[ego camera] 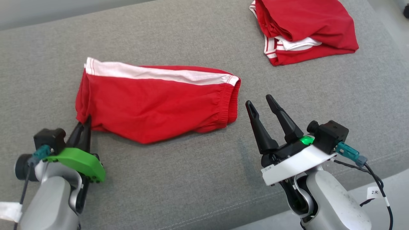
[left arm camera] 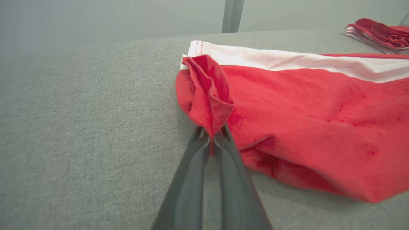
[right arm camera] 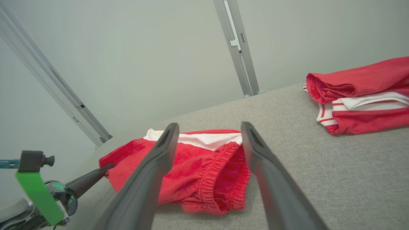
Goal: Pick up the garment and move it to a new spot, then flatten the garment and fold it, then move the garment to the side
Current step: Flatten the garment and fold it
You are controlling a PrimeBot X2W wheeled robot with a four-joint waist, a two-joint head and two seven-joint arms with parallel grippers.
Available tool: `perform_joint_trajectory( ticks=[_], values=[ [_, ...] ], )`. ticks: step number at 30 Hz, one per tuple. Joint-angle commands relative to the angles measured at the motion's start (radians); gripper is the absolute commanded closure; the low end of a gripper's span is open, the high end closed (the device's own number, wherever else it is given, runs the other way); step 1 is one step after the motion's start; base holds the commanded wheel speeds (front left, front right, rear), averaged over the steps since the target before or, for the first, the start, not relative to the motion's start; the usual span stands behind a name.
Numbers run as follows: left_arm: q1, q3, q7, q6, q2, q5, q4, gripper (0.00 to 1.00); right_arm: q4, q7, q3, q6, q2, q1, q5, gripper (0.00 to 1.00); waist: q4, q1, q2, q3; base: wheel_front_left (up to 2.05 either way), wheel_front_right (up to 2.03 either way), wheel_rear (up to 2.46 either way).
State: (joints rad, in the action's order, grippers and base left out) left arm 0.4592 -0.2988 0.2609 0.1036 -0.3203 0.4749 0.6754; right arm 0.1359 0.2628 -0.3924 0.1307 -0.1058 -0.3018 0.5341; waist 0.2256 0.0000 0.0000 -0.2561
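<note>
The garment (ego camera: 153, 102) is a pair of red shorts with a white side stripe, lying folded on the grey cushion. My left gripper (ego camera: 85, 123) is shut on its near left corner; the left wrist view shows the garment (left arm camera: 303, 111) with that corner bunched up and pinched between the closed fingertips of my left gripper (left arm camera: 211, 135). My right gripper (ego camera: 258, 100) stands open just right of the elastic waistband, above the cushion, with nothing between its fingers. From the right wrist, the garment (right arm camera: 191, 166) lies beyond the spread fingers of my right gripper (right arm camera: 207, 127), and the left gripper (right arm camera: 107, 166) touches its left corner.
A second folded pile of red and white clothing (ego camera: 303, 28) lies at the far right of the cushion (ego camera: 191, 179), also seen as a red pile (right arm camera: 361, 95) from the right wrist. Metal frame posts (right arm camera: 238, 48) stand behind the cushion. A cable (ego camera: 380, 188) hangs off my right wrist.
</note>
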Motion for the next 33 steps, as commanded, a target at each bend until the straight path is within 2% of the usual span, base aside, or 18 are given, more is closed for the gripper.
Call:
perform_joint_trajectory(
  ticks=[1, 12, 30, 31, 32, 33],
  values=[
    [-0.025, 0.010, 0.003, -0.006, 0.009, -0.011, -0.012, 1.00, 0.004, 0.005, 0.003, 0.000, -0.005, 0.015, 0.004, 0.00, -0.026, 0.0000, 0.0000, 0.029, 0.00, 0.00, 0.00],
    [-0.154, 0.121, 0.003, -0.005, 0.099, -0.089, -0.106, 1.00, 0.014, 0.005, 0.009, 0.000, -0.015, 0.033, 0.011, 0.00, -0.067, 0.0000, 0.0000, 0.057, 0.00, 0.00, 0.00],
    [-0.233, 0.172, 0.003, 0.021, 0.193, -0.195, -0.115, 1.00, 0.021, 0.005, 0.011, 0.000, -0.028, 0.046, 0.016, 0.00, -0.104, 0.0000, 0.0000, 0.077, 0.00, 0.00, 0.00],
    [-0.233, 0.170, 0.003, 0.022, 0.193, -0.204, -0.113, 0.69, 0.022, 0.005, 0.009, 0.000, -0.028, 0.046, 0.017, 0.00, -0.106, 0.0000, 0.0000, 0.078, 0.00, 0.00, 0.00],
    [-0.231, 0.170, 0.003, 0.023, 0.190, -0.214, -0.113, 0.16, 0.023, 0.005, 0.007, 0.000, -0.029, 0.046, 0.018, 0.00, -0.108, 0.0000, 0.0000, 0.079, 0.00, 0.00, 0.00],
    [-0.230, 0.178, 0.003, 0.023, 0.192, -0.214, -0.117, 0.00, 0.025, 0.005, 0.006, 0.000, -0.030, 0.046, 0.017, 0.00, -0.110, 0.0000, 0.0000, 0.081, 0.00, 0.00, 0.00]
  ],
)
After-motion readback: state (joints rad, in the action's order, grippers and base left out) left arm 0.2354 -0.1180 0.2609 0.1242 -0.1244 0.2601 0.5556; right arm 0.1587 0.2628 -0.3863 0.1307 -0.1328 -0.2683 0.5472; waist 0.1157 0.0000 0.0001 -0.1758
